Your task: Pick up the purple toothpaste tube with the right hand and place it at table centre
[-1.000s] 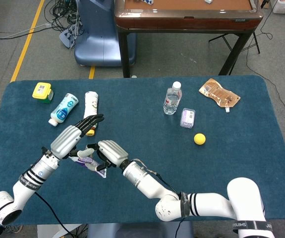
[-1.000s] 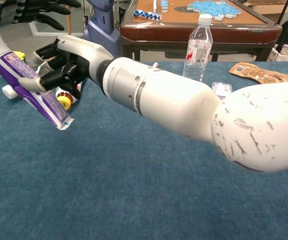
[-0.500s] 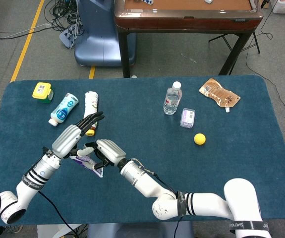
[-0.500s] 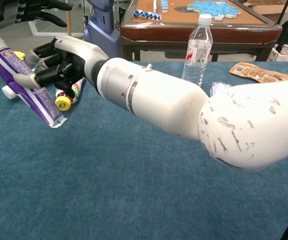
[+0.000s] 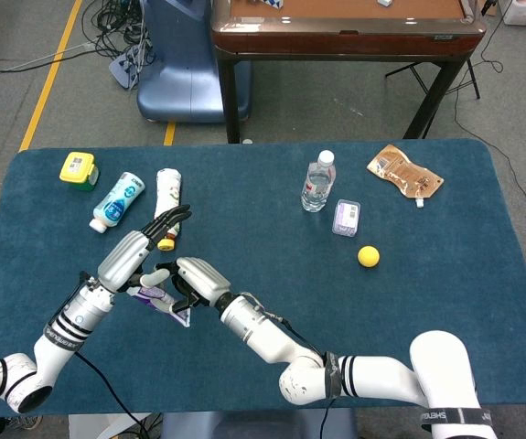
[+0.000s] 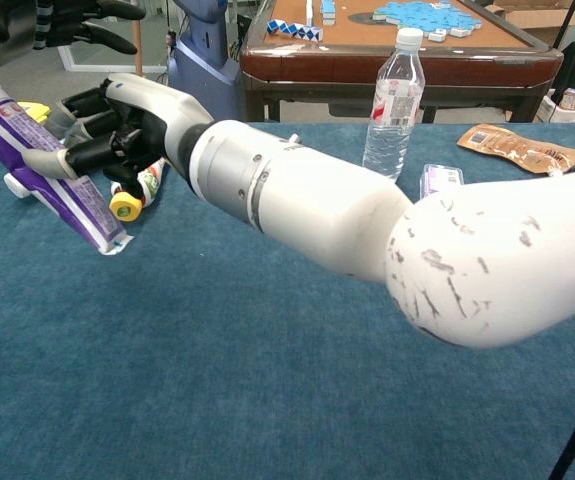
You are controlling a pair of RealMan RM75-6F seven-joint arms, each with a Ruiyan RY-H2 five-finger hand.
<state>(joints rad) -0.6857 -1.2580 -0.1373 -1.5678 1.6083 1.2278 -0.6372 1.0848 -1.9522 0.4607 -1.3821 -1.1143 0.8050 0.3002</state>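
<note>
Head view, tube: the purple tube (image 5: 164,302) sits at about 8 o'clock on the blue worktop (image 5: 272,274), well away from centre, with both hands around it.
Head view, right hand: the right hand (image 5: 192,280) has its fingers curled onto the tube from the 3 o'clock side and appears to be gripping it.
Head view, left hand: the left hand (image 5: 137,254) lies over the tube's 10 o'clock end, fingers stretched toward 1 o'clock; whether it grips the tube cannot be told from here.
Head view, neighbours: a yellow-capped tube (image 5: 167,195) lies just past the left fingertips at 12 o'clock; a water bottle (image 5: 317,182) stands well apart toward 2 o'clock.
Chest view, tube: the tube (image 6: 37,165) is clear of the cloth, tilted, crimped end lowest.
Chest view, right hand: the right hand (image 6: 117,125) grips the tube's middle, thumb across its face.
Chest view, left hand: only dark fingertips show at the top edge.
Doing it well: judged from this, the tube should be free of the left hand before moving; carry it toward 3 o'clock, low and level, lay it flat at centre, then let go.
</note>
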